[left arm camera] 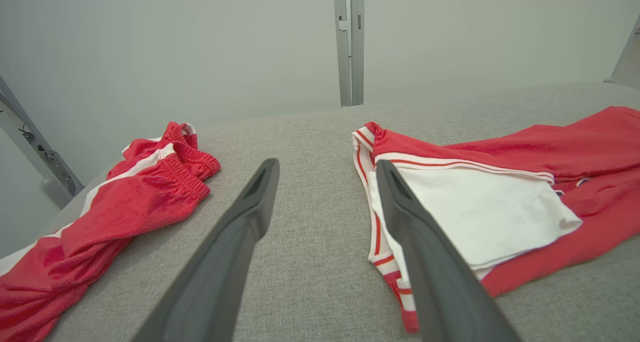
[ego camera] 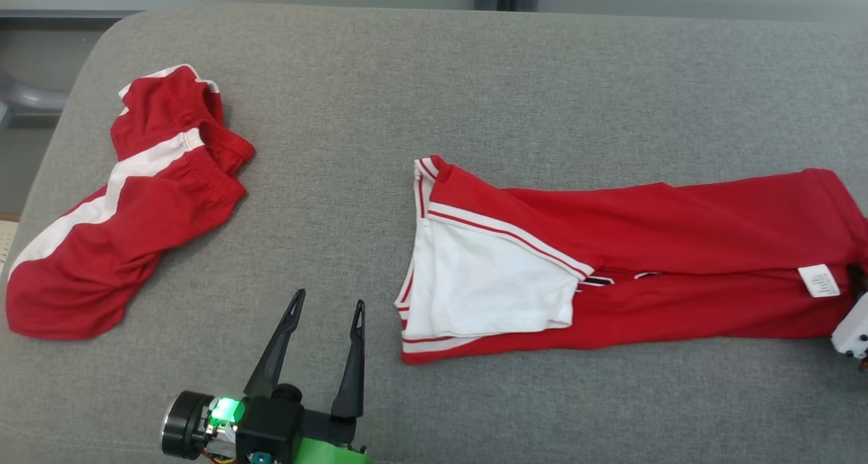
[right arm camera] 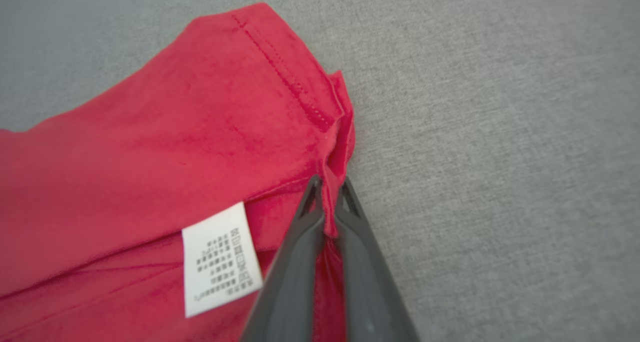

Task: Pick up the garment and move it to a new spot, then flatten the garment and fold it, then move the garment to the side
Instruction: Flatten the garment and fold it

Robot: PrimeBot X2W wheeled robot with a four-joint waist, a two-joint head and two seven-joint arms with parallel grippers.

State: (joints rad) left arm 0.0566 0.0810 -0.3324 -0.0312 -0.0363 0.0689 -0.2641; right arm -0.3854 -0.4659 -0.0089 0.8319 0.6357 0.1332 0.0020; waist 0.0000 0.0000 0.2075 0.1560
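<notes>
Right gripper (right arm camera: 327, 186) pinches the garment (right arm camera: 200, 122) hem (the middle, seemingly); left gripper (ego camera: 329, 299) gapes.

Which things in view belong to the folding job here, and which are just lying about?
In the job: red jersey, its hem pinched in the shut right pincer; left pincer, open, above the grey cushion.
Lying about: red shorts with a white stripe, untouched.

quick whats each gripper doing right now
left gripper: open, holding nothing
right gripper: shut on the hem of the long red fabric garment with white trim
</notes>
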